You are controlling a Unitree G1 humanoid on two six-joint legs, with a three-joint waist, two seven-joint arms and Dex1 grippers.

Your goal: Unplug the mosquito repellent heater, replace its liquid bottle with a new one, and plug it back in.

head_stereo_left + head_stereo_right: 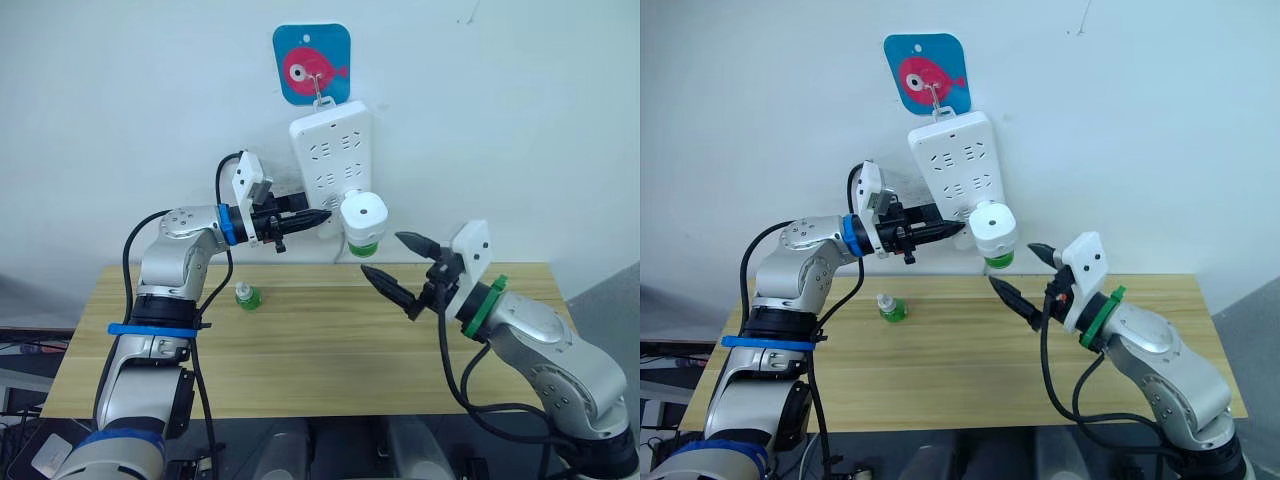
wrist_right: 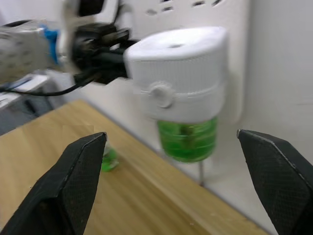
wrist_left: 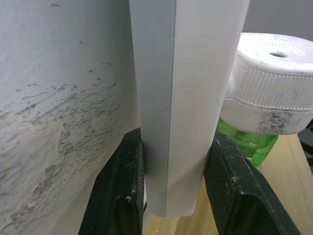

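Your mosquito repellent heater (image 1: 363, 214) sits just right of centre in the left eye view, plugged into the lower end of the white power strip (image 1: 331, 165) that hangs on the wall from a hook on a blue fish plaque (image 1: 312, 64). Judge it a light, hard plastic shell, smooth on its rounded white cap, with a ribbed band around the middle that should give your claw more purchase than the slick cap. The green liquid bottle (image 1: 365, 246) screwed in beneath looks rigid and possibly brittle, so do not squeeze or lever there; take the white body across its sides, on the ribbed band. Its long axis runs roughly vertical, cap with the small round hole toward the top of the frame, bottle pointing down at the desk (image 1: 300, 350); the prongs are hidden but must run into the strip, so the pull has to come straight out from the wall, or the hanging strip may swing. Your left claw (image 1: 318, 216), left of centre, is clamped on the lower edge of the power strip, one black finger (image 3: 120, 188) on each side in the left wrist view, steadying it just beside the heater. Your right claw (image 1: 390, 265), lower right of centre, stands wide open, facing the heater but clear of it. A second small green bottle (image 1: 246, 296) stands upright on the desk, lower left of centre, well apart.
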